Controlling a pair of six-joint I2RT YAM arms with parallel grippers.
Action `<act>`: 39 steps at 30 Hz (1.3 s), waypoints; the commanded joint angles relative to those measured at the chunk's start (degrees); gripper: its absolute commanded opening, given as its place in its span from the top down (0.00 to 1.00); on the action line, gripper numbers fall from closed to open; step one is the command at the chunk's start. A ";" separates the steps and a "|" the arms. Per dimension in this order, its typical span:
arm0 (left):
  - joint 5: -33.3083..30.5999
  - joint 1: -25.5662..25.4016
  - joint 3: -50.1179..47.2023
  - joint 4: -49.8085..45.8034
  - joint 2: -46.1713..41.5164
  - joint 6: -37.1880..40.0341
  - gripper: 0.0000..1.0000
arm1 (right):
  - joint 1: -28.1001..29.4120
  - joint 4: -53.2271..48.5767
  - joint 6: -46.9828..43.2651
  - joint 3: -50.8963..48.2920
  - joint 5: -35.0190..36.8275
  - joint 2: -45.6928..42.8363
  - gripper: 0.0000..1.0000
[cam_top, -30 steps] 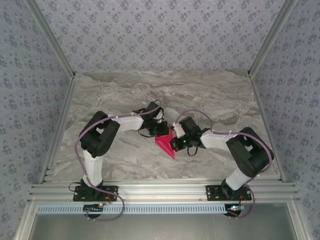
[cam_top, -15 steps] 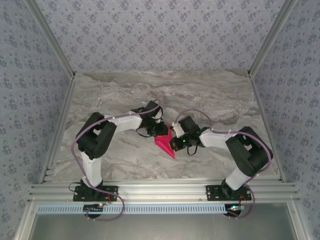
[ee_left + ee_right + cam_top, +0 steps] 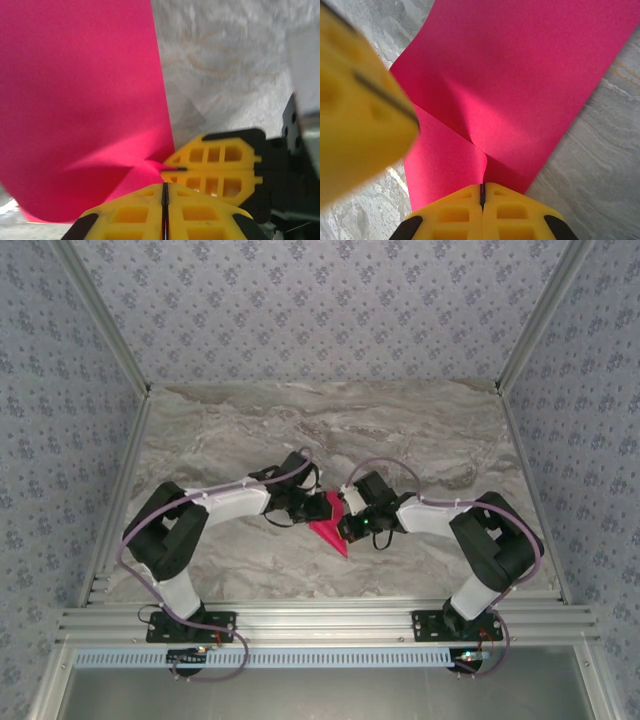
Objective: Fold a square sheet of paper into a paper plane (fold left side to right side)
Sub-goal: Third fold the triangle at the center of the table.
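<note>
The square sheet of paper [image 3: 331,531] is bright magenta, partly folded, and shows as a narrow downward-pointing triangle at the middle of the table. My left gripper [image 3: 313,503] is above its upper left part; the yellow jaws [image 3: 164,187] are shut, with nothing in their seam. My right gripper [image 3: 347,523] is on the sheet's right edge, shut [image 3: 482,188], with a curled pink edge [image 3: 520,75] pinched in its seam. The two grippers stand almost tip to tip: the right gripper [image 3: 174,169] appears in the left wrist view, and the left gripper's blurred fingers [image 3: 360,100] in the right wrist view.
The marble table [image 3: 250,430] spreads out behind and to both sides of the arms. Aluminium rails [image 3: 320,621] border the near edge and the sides, and patterned walls close in the back and both sides.
The left arm's elbow has dropped low and swung left while its gripper rose over the paper. The visible pink area has narrowed. The right arm has barely moved.
</note>
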 commanded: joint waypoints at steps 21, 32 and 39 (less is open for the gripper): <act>-5.07 -2.15 -8.09 4.26 3.35 -4.66 0.95 | 1.46 -6.55 -0.70 1.12 1.42 2.42 0.98; -6.14 -2.15 -9.37 5.21 4.89 -5.10 0.95 | -1.99 -12.08 1.48 6.65 0.83 -5.93 0.68; -6.14 -2.16 -9.47 5.24 4.41 -5.10 0.95 | -0.47 -11.13 5.75 2.62 -12.79 -8.24 0.69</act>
